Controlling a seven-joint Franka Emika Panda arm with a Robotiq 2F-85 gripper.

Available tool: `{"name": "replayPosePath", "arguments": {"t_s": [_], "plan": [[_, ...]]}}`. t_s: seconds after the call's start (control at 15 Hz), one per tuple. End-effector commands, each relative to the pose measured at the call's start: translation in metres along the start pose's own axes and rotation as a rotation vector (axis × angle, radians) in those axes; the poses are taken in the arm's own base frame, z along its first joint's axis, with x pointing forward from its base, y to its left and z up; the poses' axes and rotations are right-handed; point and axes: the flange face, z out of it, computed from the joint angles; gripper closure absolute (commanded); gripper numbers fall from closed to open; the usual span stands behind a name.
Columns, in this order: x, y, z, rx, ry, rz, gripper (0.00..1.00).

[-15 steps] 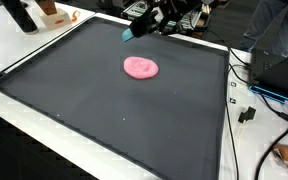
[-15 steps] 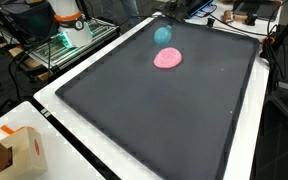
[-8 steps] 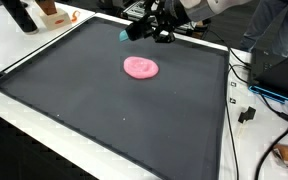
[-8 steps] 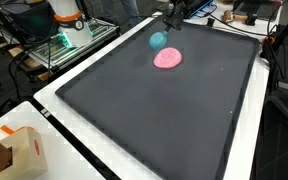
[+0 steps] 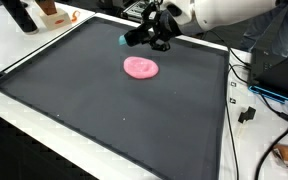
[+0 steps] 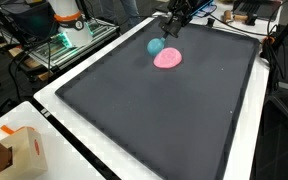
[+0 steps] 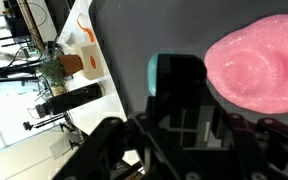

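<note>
The jaws pinch a small teal thing. In the wrist view it sits in the middle of the frame, with the dark jaws around and below it. Just to its right, in the upper right of that frame, lies a pink blob. The blob is flat and round, with a soft dip in its middle.

In an exterior view the teal thing is near the top middle of the frame. It sticks out to the left of the jaws. The pink blob lies a little lower and to the right, apart from it. In an exterior view from another spot, the teal thing is just up and left of the pink blob, very near it. The teal thing does not touch what is under it.

Both are over a big black mat that fills most of the frame. The mat lies on a white table. The white robot arm comes in from the upper right. A cardboard box stands on the table in the lower left corner, well apart from the jaws. Cables lie at the right edge.
</note>
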Motion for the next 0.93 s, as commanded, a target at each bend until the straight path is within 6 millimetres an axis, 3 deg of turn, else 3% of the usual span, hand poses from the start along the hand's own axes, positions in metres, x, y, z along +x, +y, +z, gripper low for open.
{"name": "replayPosePath", "arguments": {"t_s": [0.0, 0.87], "plan": [[0.003, -0.006, 0.006, -0.034, 0.016, 0.013, 0.74], [0.014, -0.009, 0.035, -0.073, -0.036, 0.027, 0.74]]}}
